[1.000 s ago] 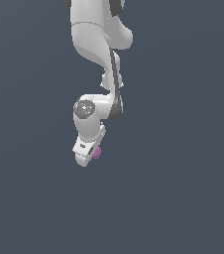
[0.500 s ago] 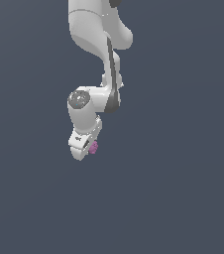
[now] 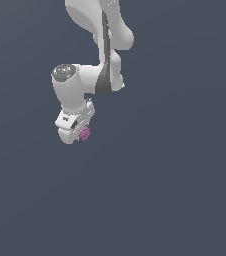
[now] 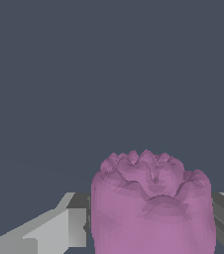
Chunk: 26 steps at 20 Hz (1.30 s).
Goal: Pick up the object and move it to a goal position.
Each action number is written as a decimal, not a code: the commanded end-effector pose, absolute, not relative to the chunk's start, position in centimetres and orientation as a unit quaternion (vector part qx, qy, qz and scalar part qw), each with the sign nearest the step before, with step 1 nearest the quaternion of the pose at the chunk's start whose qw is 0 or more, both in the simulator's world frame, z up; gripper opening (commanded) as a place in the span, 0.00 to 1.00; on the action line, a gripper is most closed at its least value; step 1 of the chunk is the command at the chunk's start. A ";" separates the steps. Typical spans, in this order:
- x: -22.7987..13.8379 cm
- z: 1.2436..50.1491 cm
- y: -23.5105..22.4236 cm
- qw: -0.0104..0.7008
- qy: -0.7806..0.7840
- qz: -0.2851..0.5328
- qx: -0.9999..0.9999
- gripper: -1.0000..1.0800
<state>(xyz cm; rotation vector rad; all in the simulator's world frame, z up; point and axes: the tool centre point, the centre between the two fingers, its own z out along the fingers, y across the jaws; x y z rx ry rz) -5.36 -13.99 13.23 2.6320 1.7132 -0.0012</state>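
The white Panda arm (image 3: 102, 40) reaches in from the upper edge of the exterior view and bends at a rounded joint with a grey cap, from which the wrist drops down and slightly toward the exterior view's right. At its end the gripper (image 3: 81, 134) points downward and slightly toward the exterior view's right. The pink-purple object (image 3: 85, 133) sits at the tip of the gripper, touching the white housing and peeking out on the side toward the exterior view's right. It looks very small next to the gripper body.

In the wrist view the object (image 4: 151, 206) fills the space between the two fingers (image 4: 77, 221), its bumpy, folded surface facing the camera. A grey and white finger shows on each side of the lump, each pressed against a flank, so the fingers are pinching the object between them.

Behind arm and object, both views show only an even dark blue-grey background with no visible edge or shadow, so whether the object is above a surface or resting on it cannot be told.
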 end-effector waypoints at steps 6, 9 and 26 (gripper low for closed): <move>-9.3 19.7 -17.6 0.000 0.546 0.000 0.838 0.00; -10.8 22.3 -19.1 0.000 0.546 0.001 0.838 0.00; -15.1 30.1 -23.7 0.000 0.545 0.000 0.838 0.00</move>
